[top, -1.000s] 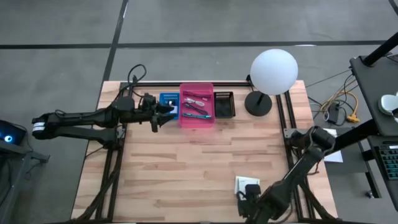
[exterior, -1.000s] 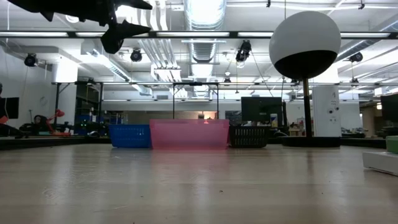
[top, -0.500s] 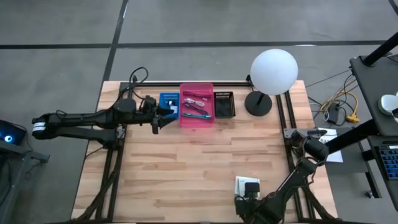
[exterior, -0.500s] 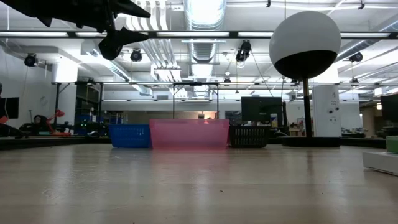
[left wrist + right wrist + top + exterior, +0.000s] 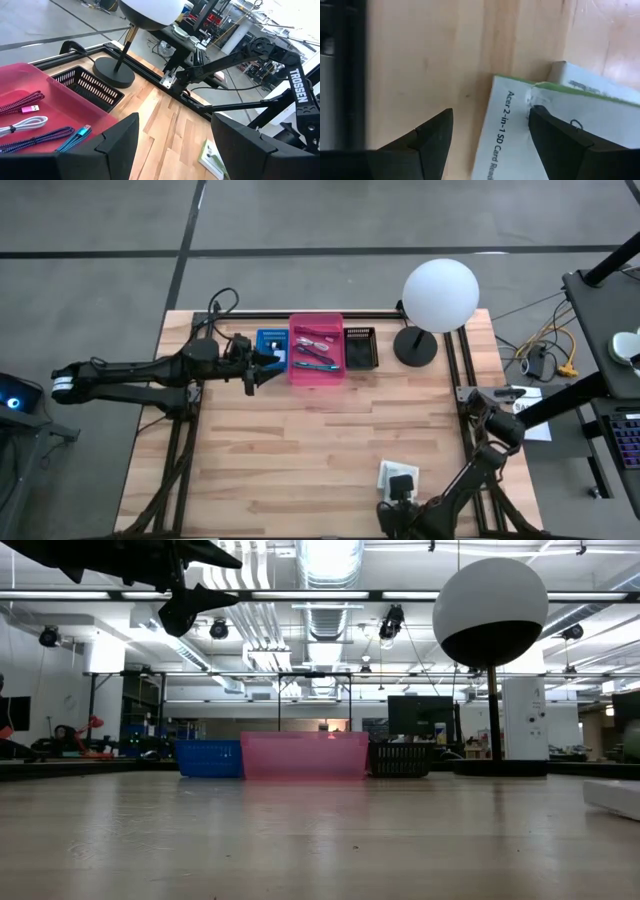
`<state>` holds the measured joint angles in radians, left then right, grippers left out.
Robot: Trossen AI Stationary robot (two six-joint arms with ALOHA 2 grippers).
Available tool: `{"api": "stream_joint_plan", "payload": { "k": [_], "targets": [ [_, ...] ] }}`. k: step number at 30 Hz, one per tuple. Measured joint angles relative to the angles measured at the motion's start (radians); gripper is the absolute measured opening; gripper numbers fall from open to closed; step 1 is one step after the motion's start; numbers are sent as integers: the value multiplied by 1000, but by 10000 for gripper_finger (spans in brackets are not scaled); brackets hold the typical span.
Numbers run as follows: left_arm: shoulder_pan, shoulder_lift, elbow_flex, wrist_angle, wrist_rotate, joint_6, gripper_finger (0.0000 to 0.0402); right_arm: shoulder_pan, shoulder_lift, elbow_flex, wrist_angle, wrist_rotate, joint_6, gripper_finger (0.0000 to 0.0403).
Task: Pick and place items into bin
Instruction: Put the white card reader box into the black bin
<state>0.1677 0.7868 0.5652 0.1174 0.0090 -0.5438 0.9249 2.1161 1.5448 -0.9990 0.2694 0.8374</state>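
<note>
At bench's far edge, left tool (image 5: 262, 363) hovering over blue bin (image 5: 271, 341), fingers (image 5: 117, 145) spread wide, gripping nothing. Pink bin (image 5: 317, 350) beside it holding cables (image 5: 22, 103) and small items. Black bin (image 5: 361, 347) sitting next, then globe lamp (image 5: 439, 295). Right tool (image 5: 400, 498) hanging above white card box (image 5: 397, 477) near front edge, fingers (image 5: 432, 145) parted, empty.

Left gripper (image 5: 262, 367) raised beside the pink bin (image 5: 316, 348), fingers apart. Right gripper (image 5: 398, 498) low over the white box (image 5: 396, 477), fingers apart.
</note>
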Motion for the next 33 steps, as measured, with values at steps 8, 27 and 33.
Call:
{"api": "stream_joint_plan", "payload": {
  "k": [8,27,33],
  "targets": [
    [0,0,0,1,9,0,232,0,26,5,-97,33,81,246],
    [0,4,-5,0,12,6,232,12,-6,65,-124,143,278,246],
    [0,4,-7,1,16,6,232,11,-6,53,-124,152,282,244]
  ]
}}
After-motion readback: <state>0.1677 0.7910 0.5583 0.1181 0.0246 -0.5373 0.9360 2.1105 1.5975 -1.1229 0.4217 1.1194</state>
